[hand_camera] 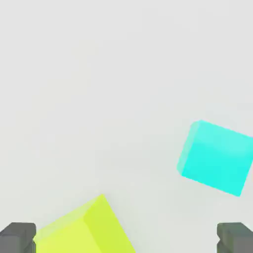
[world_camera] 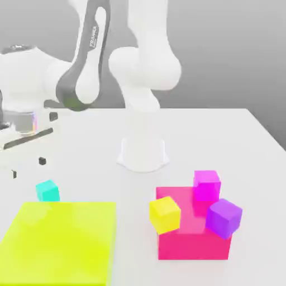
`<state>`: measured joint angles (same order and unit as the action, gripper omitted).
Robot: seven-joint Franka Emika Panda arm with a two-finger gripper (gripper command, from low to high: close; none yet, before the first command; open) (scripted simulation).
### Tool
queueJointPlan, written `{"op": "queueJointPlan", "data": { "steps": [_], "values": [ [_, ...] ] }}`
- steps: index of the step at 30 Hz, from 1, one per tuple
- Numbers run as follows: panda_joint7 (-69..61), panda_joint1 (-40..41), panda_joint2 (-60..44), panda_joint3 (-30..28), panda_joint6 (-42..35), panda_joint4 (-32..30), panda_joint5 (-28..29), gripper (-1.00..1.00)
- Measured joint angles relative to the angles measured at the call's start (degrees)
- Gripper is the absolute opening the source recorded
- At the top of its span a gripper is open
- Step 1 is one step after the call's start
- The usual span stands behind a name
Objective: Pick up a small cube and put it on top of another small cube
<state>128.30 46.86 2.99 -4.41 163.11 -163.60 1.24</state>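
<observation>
The small cube [world_camera: 48,190] is plain cyan and rests on the white table at the exterior view's left, just behind a big lime-yellow block [world_camera: 58,243]. My gripper [world_camera: 28,167] hovers above the table, slightly in front of the cube and further to the exterior view's left. It is open, with nothing between its dark fingertips [world_camera: 42,161]. The hand view shows the cyan cube [hand_camera: 216,156] on the table beside one corner of the lime-yellow block [hand_camera: 84,227], with both fingertips [hand_camera: 17,237] spread wide apart and my gripper [hand_camera: 126,239] away from the cube.
At the exterior view's right a large pink block [world_camera: 192,240] carries a magenta cube [world_camera: 206,184], a yellow cube [world_camera: 165,214] and a purple cube [world_camera: 223,218]. The arm's white base [world_camera: 142,153] stands mid-table. The table edge [world_camera: 268,134] runs along the right.
</observation>
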Motion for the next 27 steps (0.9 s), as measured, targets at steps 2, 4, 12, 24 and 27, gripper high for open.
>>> {"op": "queueJointPlan", "data": {
  "steps": [2, 4, 12, 24, 27],
  "values": [
    [2.68, 2.08, -3.06, -0.53, 2.34, -1.17, -1.28, 0.00],
    [2.57, 2.35, -6.94, 0.51, 5.47, -0.88, -2.71, 0.00],
    [1.37, 4.87, -18.38, 3.89, 14.80, 1.08, -4.62, -1.00],
    [3.54, 3.91, -4.96, 2.13, 3.96, -1.39, -1.72, -1.00],
    [0.17, 1.85, -1.75, 5.98, -0.61, 0.17, -1.90, -1.00]
  ]
}}
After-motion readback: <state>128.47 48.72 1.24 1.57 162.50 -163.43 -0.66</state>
